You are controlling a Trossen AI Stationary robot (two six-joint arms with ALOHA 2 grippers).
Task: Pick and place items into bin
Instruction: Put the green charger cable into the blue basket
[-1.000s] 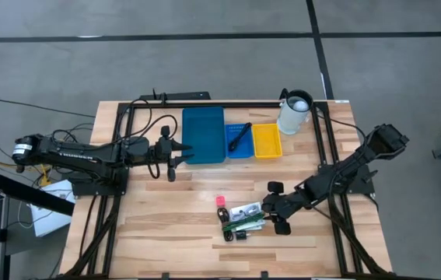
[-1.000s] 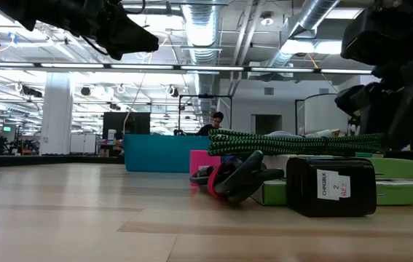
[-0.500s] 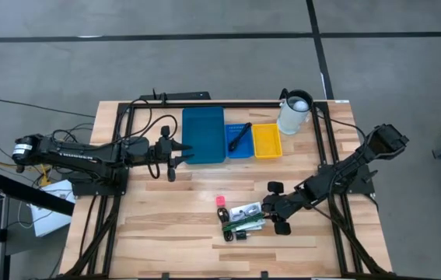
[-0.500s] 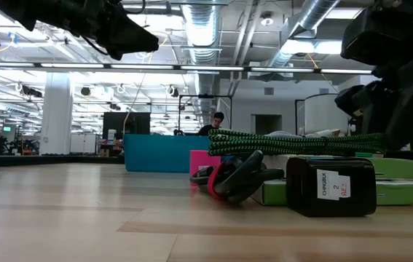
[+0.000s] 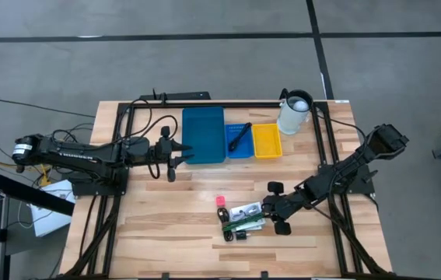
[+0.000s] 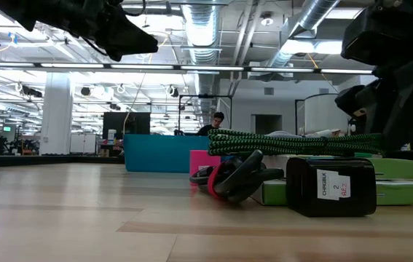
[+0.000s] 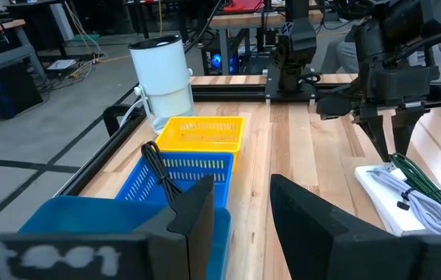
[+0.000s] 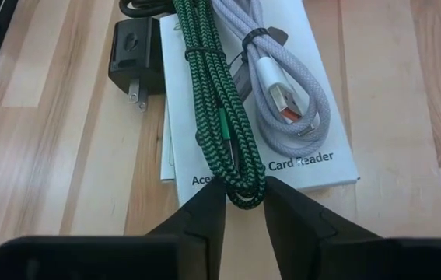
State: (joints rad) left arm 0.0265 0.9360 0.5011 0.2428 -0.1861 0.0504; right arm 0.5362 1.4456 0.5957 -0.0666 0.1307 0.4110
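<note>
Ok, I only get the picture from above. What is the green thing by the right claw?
Observer: A green braided cable, folded long, lying on a white card. The right claw pinches its looped end.
Operator: And the little black block next to it?
Observer: It's a black plug charger with two metal prongs, beside the card.
Operator: Is the left claw holding anything?
Observer: No. The left claw is open and empty, up by the big blue bin.
</note>
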